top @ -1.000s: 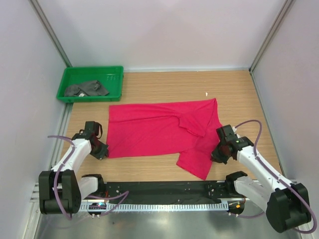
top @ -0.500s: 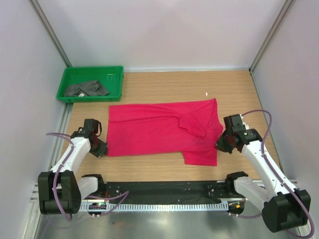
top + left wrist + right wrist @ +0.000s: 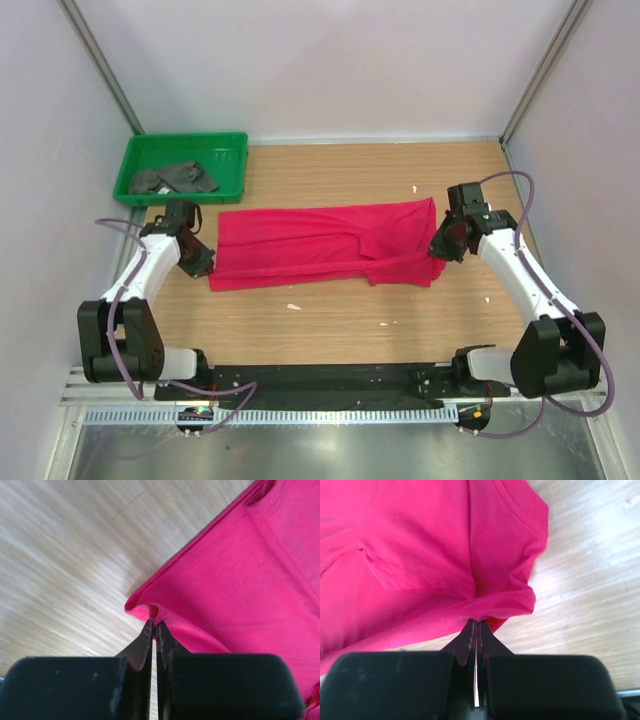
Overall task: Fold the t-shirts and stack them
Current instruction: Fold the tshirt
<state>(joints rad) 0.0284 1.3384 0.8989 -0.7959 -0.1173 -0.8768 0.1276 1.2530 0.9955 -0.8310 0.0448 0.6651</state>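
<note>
Currently, by my count from the remote desk:

Grippers, two. Left gripper [image 3: 205, 262]: jaws pressed together, a small pucker of red hem pinched between the tips, as my left wrist view shows. Right gripper [image 3: 440, 250]: jaws likewise closed, nipping a bunched fold of the same cloth at its edge.

T-shirts, two. Red t-shirt [image 3: 320, 250]: one, lying on the table [image 3: 340, 335] near its middle, drawn out as a long band from 9 o'clock to 3 o'clock. The left gripper has its 8 o'clock corner, the right gripper its 4 o'clock corner. The cloth lies doubled over itself, with creases and a sleeve fold showing toward the 3 o'clock end. Grey t-shirt [image 3: 175, 179]: one, crumpled, lying inside the green tray [image 3: 232, 172], well apart from the red one.

Trays, one: green, at the table's 10 o'clock corner, against the left wall.

White scraps [image 3: 293, 306], two that I can count plainly: one at 6 o'clock of the red t-shirt, one at its 1 o'clock. Fainter specks I cannot settle.
</note>
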